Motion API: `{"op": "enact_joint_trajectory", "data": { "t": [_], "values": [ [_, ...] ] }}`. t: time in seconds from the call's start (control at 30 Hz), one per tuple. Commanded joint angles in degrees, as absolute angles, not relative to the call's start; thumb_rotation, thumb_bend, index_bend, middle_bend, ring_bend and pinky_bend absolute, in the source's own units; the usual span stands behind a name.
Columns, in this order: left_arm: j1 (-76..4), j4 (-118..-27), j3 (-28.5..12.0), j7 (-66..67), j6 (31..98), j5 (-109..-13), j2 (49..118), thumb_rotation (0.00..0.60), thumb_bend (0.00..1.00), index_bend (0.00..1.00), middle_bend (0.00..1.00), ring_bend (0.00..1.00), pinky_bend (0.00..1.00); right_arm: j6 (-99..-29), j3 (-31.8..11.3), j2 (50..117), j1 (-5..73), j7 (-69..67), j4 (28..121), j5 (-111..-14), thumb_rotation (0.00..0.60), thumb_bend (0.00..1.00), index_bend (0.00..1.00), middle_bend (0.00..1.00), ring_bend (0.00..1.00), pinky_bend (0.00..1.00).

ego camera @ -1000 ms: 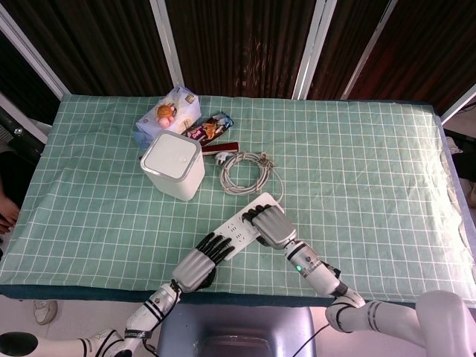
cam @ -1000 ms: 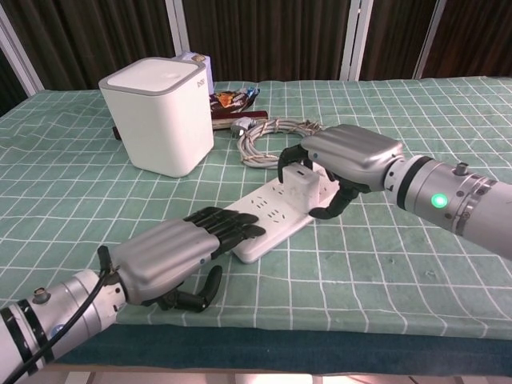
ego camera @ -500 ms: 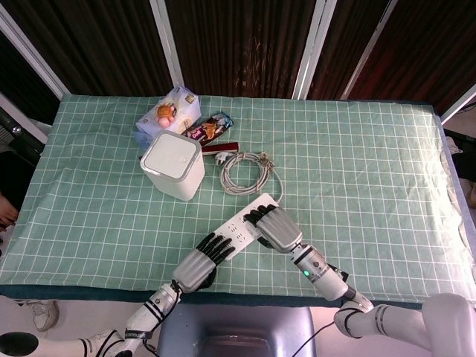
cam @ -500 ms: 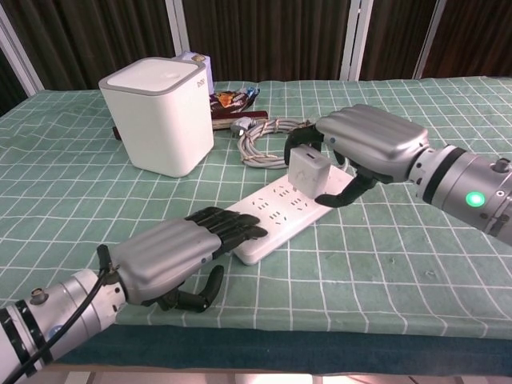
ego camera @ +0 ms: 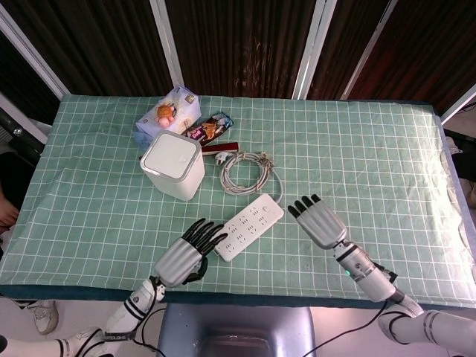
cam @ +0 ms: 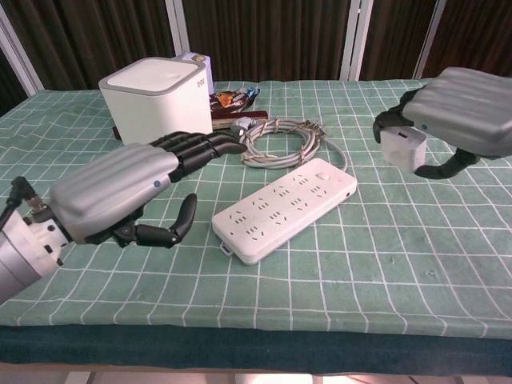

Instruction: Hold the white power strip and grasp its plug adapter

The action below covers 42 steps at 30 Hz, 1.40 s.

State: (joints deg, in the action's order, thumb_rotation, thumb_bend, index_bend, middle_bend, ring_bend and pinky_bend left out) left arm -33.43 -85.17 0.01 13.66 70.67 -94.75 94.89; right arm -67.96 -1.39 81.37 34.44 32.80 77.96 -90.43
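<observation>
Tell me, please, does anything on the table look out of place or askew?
Only mildly: the white power strip lies diagonally across the cloth's grid. The plug adapter is off it, held by the right hand. Nothing looks spilled or damaged.

one power strip [ego camera: 249, 226], one plug adapter [cam: 402, 147], one white box [ego camera: 172, 165], two snack packets [ego camera: 170, 111], one coiled cable [ego camera: 246, 171]

The white power strip [ego camera: 249, 226] lies diagonally on the desk [ego camera: 387, 163], which is covered with a green checked cloth. The left hand [ego camera: 186, 251] is just beside its near end, fingers extended and apart. The right hand [ego camera: 320, 222] is to the right of the strip, not touching it, back facing up. A coiled cable [ego camera: 248, 170] lies behind the strip, next to a white box [ego camera: 172, 164] and snack packets [ego camera: 186, 115].
</observation>
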Motion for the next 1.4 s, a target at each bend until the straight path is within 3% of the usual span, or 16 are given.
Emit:
{"op": "enact_joint_trajectory", "data": {
  "t": [0.03, 0.2, 0.4, 0.53, 0.63, 0.8, 0.93, 1.03, 1.07, 1.2, 1.4],
  "values": [
    [-32.67, -85.64, 0.17, 13.08, 71.35, -94.76, 93.52, 0.436, 0.74, 0.0, 0.01, 0.0, 0.03, -62.77, 1.25, 78.07, 32.47, 45.44, 78.65, -86.83, 0.6, 0.45, 0.8, 0.6, 0.44, 0.62],
    [-31.85, -84.36, 0.29, 12.38, 71.56, -94.01, 92.6, 0.441, 0.72, 0.0, 0.01, 0.0, 0.03, -59.73, 2.24, 80.19, 31.76, 48.74, 76.11, -84.45, 0.6, 0.45, 0.75, 0.59, 0.44, 0.62],
    [-31.18, -82.39, 0.0, 10.77, 71.19, -92.5, 91.81, 0.438, 0.62, 0.0, 0.01, 0.0, 0.03, -56.88, 2.65, 80.82, 31.81, 50.99, 76.41, -82.43, 0.6, 0.44, 0.43, 0.36, 0.28, 0.48],
    [-30.69, -82.17, -0.02, 9.25, 71.94, -92.63, 90.54, 0.44, 0.56, 0.0, 0.01, 0.0, 0.03, -58.56, 1.81, 78.81, 30.71, 50.76, 80.6, -80.88, 0.6, 0.28, 0.1, 0.14, 0.09, 0.32],
    [-29.98, -83.01, 0.53, 8.42, 73.06, -93.36, 88.52, 0.439, 0.55, 0.0, 0.01, 0.0, 0.03, -61.42, 1.17, 74.91, 29.19, 47.35, 86.8, -80.63, 0.6, 0.21, 0.0, 0.03, 0.01, 0.27],
    [-26.74, -87.28, 3.57, 9.45, 75.67, -94.34, 81.11, 0.429, 0.54, 0.0, 0.0, 0.0, 0.03, -71.09, 1.68, 66.3, 23.39, 39.25, 97.81, -82.73, 0.6, 0.15, 0.0, 0.0, 0.0, 0.14],
    [-21.48, -91.76, 6.98, 12.64, 80.54, -94.35, 73.17, 0.429, 0.55, 0.0, 0.0, 0.0, 0.03, -84.87, 2.81, 62.68, 15.06, 29.55, 100.9, -86.72, 0.6, 0.14, 0.0, 0.0, 0.0, 0.1],
    [-17.29, -91.83, 8.55, 11.21, 85.5, -94.41, 69.3, 0.569, 0.56, 0.0, 0.0, 0.0, 0.03, -94.07, 2.79, 63.35, 9.0, 21.07, 97.62, -87.54, 0.6, 0.14, 0.0, 0.0, 0.0, 0.07],
    [-15.72, -90.01, 8.74, 9.25, 87.77, -94.68, 68.98, 0.59, 0.56, 0.0, 0.0, 0.0, 0.03, -96.17, 2.65, 63.97, 7.19, 17.91, 95.83, -87.04, 0.6, 0.14, 0.0, 0.0, 0.0, 0.07],
    [-11.47, -82.97, 7.94, 2.7, 93.11, -93.6, 70.48, 0.6, 0.54, 0.0, 0.0, 0.0, 0.02, -96.12, 2.91, 65.86, 4.33, 12.42, 90.52, -84.75, 0.6, 0.14, 0.0, 0.0, 0.0, 0.04],
    [-10.09, -80.44, 6.89, -2.06, 97.85, -97.51, 70.45, 0.6, 0.51, 0.0, 0.0, 0.0, 0.01, -94.55, 2.44, 65.38, 4.04, 11.17, 89.25, -85.72, 0.6, 0.14, 0.0, 0.0, 0.0, 0.03]
  ]
}}
